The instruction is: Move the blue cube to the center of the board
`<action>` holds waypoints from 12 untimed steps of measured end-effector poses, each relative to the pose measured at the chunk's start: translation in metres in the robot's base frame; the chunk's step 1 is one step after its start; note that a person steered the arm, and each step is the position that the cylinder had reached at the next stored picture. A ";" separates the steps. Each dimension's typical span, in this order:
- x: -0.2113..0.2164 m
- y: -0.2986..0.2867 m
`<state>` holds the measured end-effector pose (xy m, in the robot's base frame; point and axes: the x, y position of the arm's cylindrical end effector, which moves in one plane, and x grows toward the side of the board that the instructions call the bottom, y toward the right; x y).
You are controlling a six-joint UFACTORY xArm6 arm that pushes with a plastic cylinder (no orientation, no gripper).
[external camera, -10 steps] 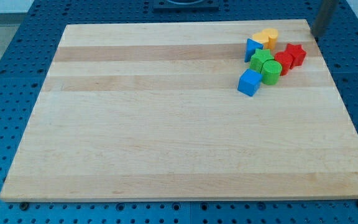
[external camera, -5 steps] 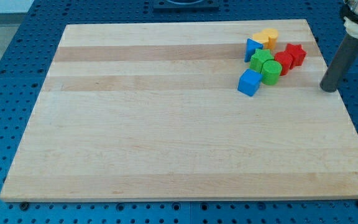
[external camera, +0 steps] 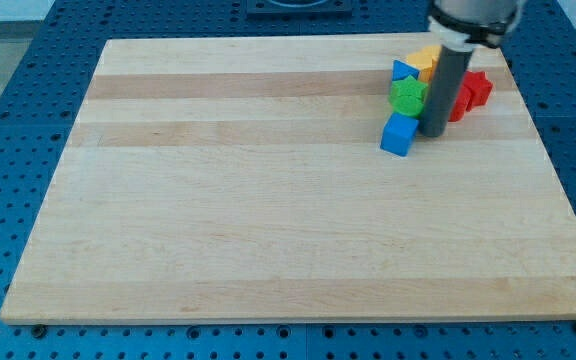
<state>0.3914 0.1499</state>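
Observation:
The blue cube (external camera: 399, 134) lies on the wooden board (external camera: 268, 200) in its upper right part, at the lower left edge of a cluster of blocks. My tip (external camera: 432, 134) is on the board just right of the blue cube, close to or touching it. The rod stands in front of the cluster and hides part of it. A green block (external camera: 406, 95) sits right above the blue cube.
Above the green block are another blue block (external camera: 403, 71) and a yellow block (external camera: 427, 58). Red blocks (external camera: 471, 90) lie right of the rod. A blue perforated table (external camera: 8, 120) surrounds the board.
The rod has swept left from the board's right edge into the cluster. The green cylinder is now just left of it, and the green, blue and yellow blocks have shifted slightly left.

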 end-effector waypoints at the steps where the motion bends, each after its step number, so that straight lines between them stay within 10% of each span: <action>1: 0.000 -0.014; 12: 0.036 -0.115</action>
